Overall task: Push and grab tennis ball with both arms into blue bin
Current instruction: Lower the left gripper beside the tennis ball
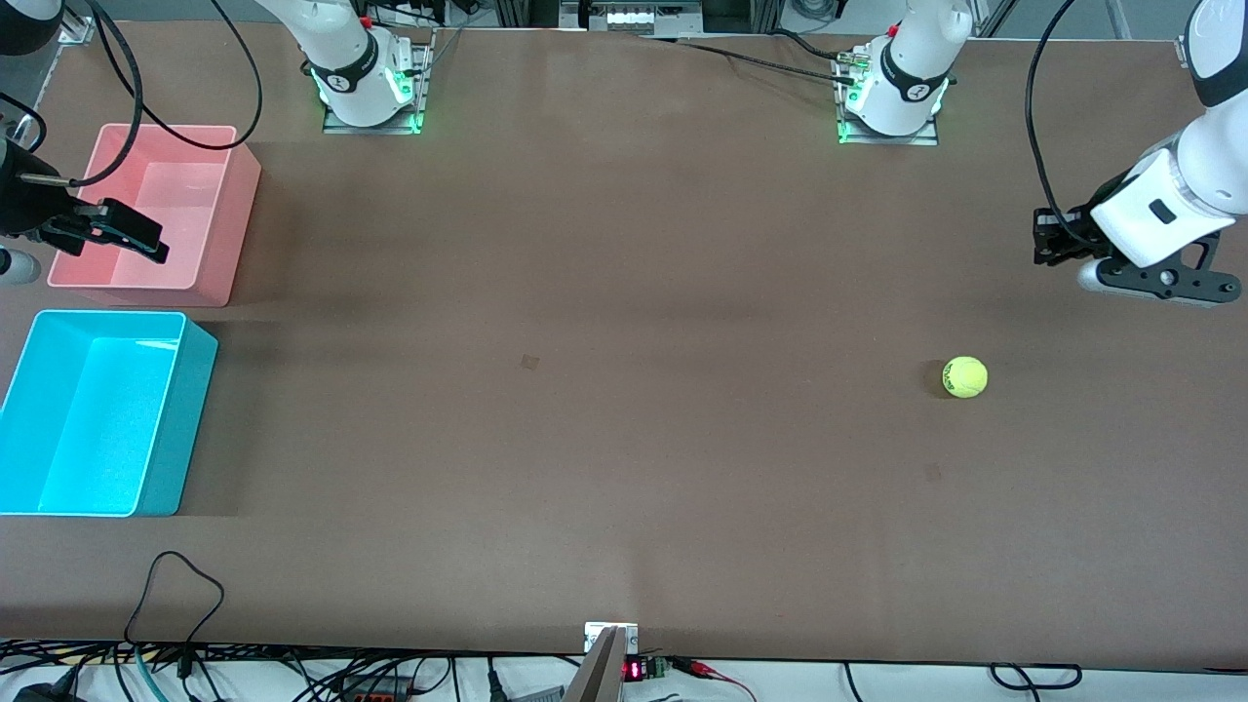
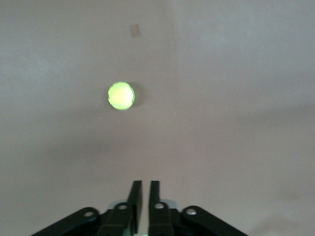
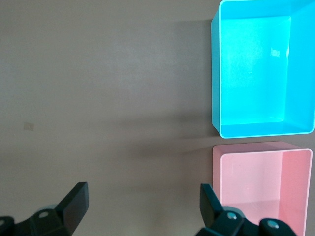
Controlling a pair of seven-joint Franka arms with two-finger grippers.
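**Ball on bare table, both arms raised**

Currently the tennis ball (image 1: 964, 377) sits alone on the brown table (image 1: 604, 409), toward the left arm's end and well apart from both bins. Dark lettering shows on its side in the front view; in the left wrist view the ball (image 2: 121, 96) shows as a bright blur near a small pale mark (image 2: 135, 30) on the table.

Up in the air over the left arm's end of the table, the left gripper (image 1: 1043, 239) hangs above bare table, not touching the ball. Its fingers (image 2: 136, 196) are clenched, standing almost together with only a thin slit between them and nothing held.

At the right arm's end of the table, the right gripper (image 1: 132, 237) hovers over the pink bin (image 1: 229, 219). Its fingers (image 3: 76, 202) are spread wide and released, empty.

Just beside the pink bin, nearer the front camera, stands the blue bin (image 1: 185, 419). The two tubs are close but apart, with a strip of table between them. Both tubs look empty in the right wrist view, where the blue bin (image 3: 214, 73) and pink bin (image 3: 216, 172) lie side by side.
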